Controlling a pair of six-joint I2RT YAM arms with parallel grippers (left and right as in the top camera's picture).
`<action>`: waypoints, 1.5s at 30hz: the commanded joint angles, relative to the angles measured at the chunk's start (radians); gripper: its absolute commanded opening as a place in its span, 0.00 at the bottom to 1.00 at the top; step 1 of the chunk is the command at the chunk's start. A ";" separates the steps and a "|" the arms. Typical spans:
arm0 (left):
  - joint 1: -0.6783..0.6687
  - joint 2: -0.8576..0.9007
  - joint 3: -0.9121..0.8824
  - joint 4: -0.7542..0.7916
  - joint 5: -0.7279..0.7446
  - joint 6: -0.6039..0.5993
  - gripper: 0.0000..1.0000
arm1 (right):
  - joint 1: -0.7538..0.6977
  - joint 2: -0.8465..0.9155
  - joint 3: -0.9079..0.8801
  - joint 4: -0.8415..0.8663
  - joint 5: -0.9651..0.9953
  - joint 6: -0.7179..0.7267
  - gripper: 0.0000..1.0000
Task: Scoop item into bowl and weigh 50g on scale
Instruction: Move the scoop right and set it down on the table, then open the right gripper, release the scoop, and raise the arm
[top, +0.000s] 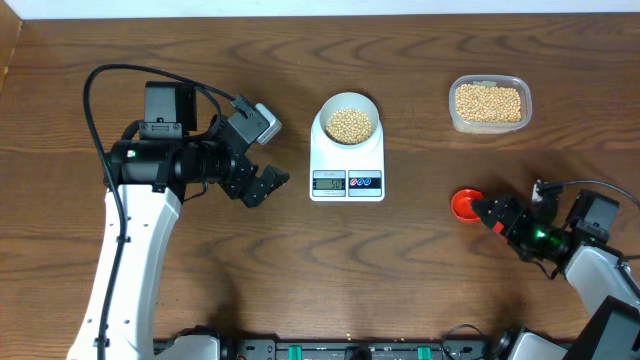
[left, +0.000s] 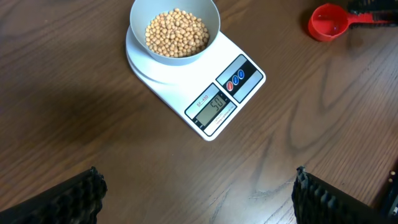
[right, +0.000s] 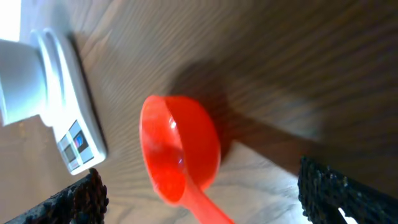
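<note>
The pale bowl (top: 326, 108) stands on the white scale (top: 347, 166) and holds a heap of tan beans (top: 349, 124). In the left wrist view the bowl (left: 140, 17) and its beans (left: 176, 33) sit on the scale (left: 249, 87), whose display (left: 216, 104) reads about 50. My left gripper (top: 264, 185) is open and empty, left of the scale; its fingers (left: 199, 199) frame bare wood. My right gripper (top: 493, 213) is open, its fingers (right: 199, 193) wide on either side of the handle of the red scoop (right: 180, 149), which looks empty.
A clear plastic tub (top: 489, 103) with more beans stands at the back right. The red scoop (top: 464, 204) lies right of the scale, and also shows in the left wrist view (left: 328, 22). The scale (right: 74, 124) and bowl (right: 18, 81) show at the left of the right wrist view.
</note>
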 joint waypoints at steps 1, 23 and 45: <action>0.004 -0.009 0.029 -0.003 -0.005 -0.002 0.98 | -0.006 0.008 0.006 -0.007 0.218 0.002 0.99; 0.004 -0.009 0.029 -0.003 -0.005 -0.002 0.98 | -0.005 -0.478 0.119 0.183 0.298 -0.174 0.99; 0.004 -0.009 0.029 -0.003 -0.005 -0.002 0.98 | 0.163 -0.476 0.119 0.262 0.040 -0.148 0.99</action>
